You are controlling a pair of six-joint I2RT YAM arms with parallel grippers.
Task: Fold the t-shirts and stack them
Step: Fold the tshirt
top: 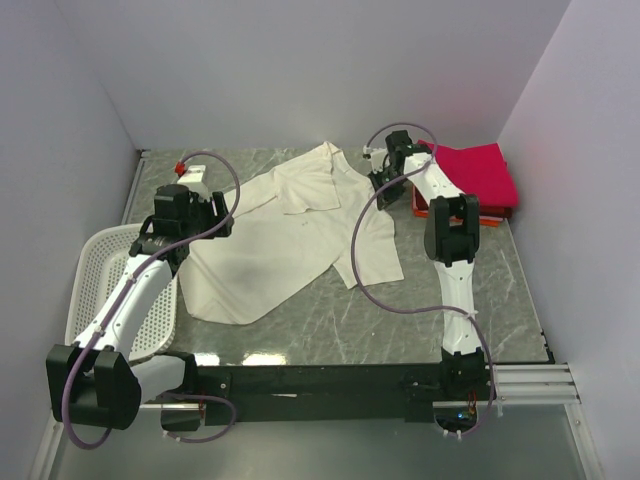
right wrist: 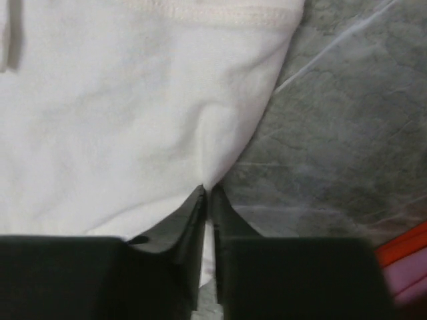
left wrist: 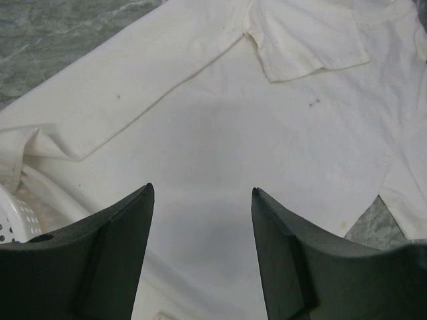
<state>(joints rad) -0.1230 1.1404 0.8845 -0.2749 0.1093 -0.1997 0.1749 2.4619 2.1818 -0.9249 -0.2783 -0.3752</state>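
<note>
Grey marbled desk (top: 480, 290), we see the cream-white t-shirt (top: 290, 240) spread across it, our left end effector (left wrist: 201, 189) apart above it, right end effector (right wrist: 208, 190) clamped on its edge, crimson-pink t-shirt (top: 475, 170) folded far right

Soft matt cloth for the cream t-shirt (top: 290, 250), smooth marbled-grey table (top: 430, 300) under it with slight sheen, basket (top: 97, 262) left of it perforated white plastic.

Cream-white t-shirt (top: 290, 250) lies spread on the table (top: 420, 310) beside a white basket (top: 100, 270).
</note>
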